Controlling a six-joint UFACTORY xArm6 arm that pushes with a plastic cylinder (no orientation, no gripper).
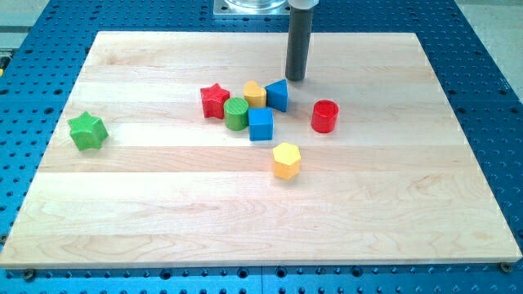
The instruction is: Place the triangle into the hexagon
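Tip (295, 78) sits just above the blue triangle (278, 95); yellow hexagon (287, 160) lies lower, near the middle. No claw shows.

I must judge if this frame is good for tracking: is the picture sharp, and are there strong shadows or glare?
Camera view: evenly lit and sharp; the wooden board shows soft sheen, no harsh glare. Blocks such as the yellow hexagon cast only faint, short shadows. My tip, just to the upper right of the blue triangle, is crisp; the rod's top is cut off.
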